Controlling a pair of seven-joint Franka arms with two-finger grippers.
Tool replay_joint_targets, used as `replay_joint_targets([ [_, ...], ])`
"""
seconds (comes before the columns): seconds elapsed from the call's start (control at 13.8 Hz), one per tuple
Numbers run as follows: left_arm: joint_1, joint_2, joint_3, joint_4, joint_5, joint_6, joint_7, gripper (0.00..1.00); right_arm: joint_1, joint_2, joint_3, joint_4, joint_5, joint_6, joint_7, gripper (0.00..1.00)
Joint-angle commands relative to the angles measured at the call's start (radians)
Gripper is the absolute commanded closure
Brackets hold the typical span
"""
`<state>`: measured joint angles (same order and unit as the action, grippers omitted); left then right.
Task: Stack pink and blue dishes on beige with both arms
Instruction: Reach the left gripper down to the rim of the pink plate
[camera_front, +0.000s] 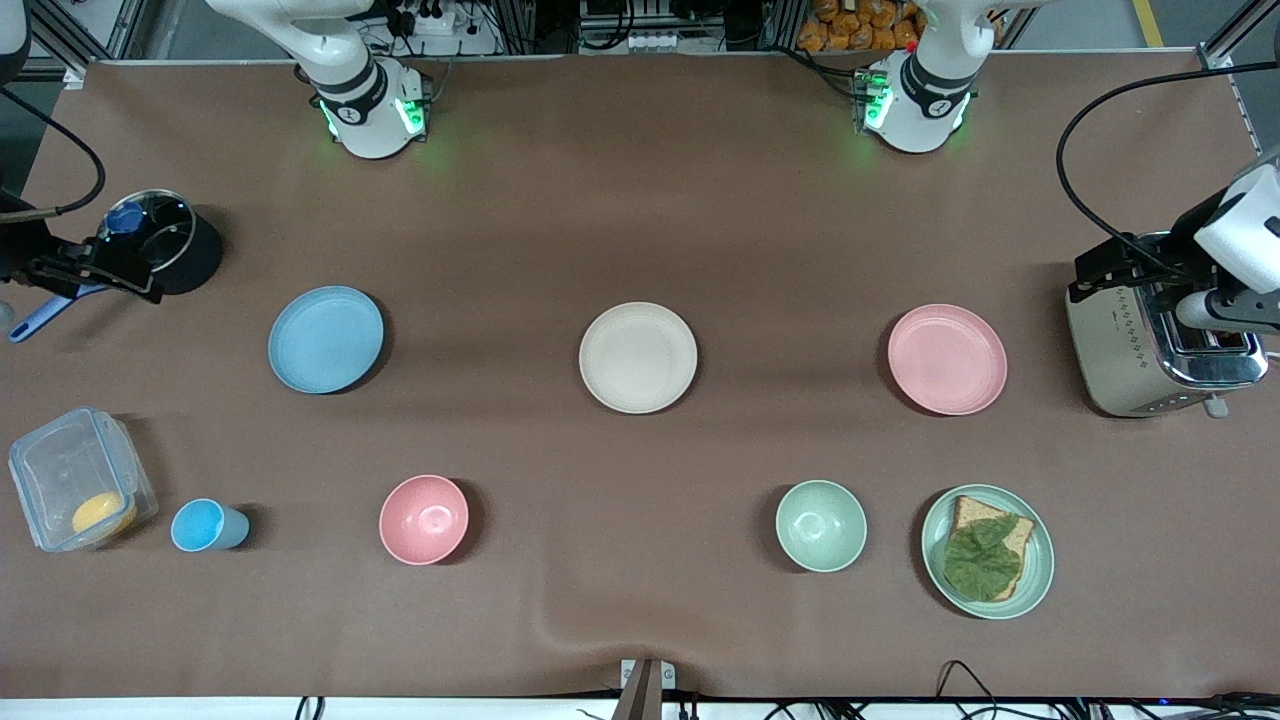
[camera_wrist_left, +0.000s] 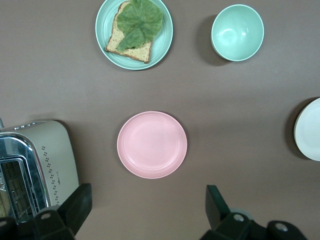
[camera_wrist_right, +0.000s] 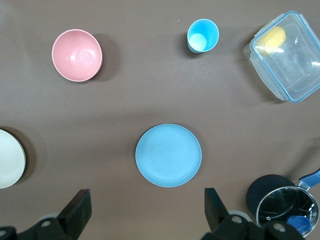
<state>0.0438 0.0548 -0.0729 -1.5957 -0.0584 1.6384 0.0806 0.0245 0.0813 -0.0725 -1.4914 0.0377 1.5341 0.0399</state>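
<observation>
Brown cloth is covering the desk (camera_front: 640, 200), and in the front view three plates are lying in a row across its middle: the blue plate (camera_front: 326, 339) toward the right arm's end, the beige plate (camera_front: 638, 357) at the centre, and the pink plate (camera_front: 947, 359) toward the left arm's end, all well apart. Nearer the camera are sitting a clear container (camera_front: 80, 480), a blue cup (camera_front: 205, 526), a pink bowl (camera_front: 424, 519), a green bowl (camera_front: 821, 525) and a green plate (camera_front: 988, 551) carrying bread and a leaf. A lidded pot (camera_front: 165, 243) is standing at the right arm's end, a toaster (camera_front: 1160, 335) at the left arm's end. Both grippers' jaws are showing in this view.

In the left wrist view, the left gripper (camera_wrist_left: 145, 210) is hovering over the desk with its jaws spread wide and holding nothing; the pink plate (camera_wrist_left: 152, 144) is lying flat just past them, with the toaster (camera_wrist_left: 35, 165) beside it.

In the right wrist view, the right gripper (camera_wrist_right: 145, 210) is hanging likewise, jaws wide and empty, with the blue plate (camera_wrist_right: 168, 155) lying flat just ahead and the edge of the beige plate (camera_wrist_right: 10, 158) showing at the frame's margin.
</observation>
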Motion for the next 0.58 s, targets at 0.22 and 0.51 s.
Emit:
replay_joint_targets([
  [0.22,0.008,0.043,-0.004,-0.033,0.029,-0.060,0.034,0.00,0.002,0.009,-0.001,0.020,0.017,-0.008,0.017,0.00],
  [0.51,0.037,0.175,-0.002,-0.066,0.129,0.019,0.034,0.00,0.000,0.009,-0.001,0.020,0.016,-0.008,0.015,0.00],
])
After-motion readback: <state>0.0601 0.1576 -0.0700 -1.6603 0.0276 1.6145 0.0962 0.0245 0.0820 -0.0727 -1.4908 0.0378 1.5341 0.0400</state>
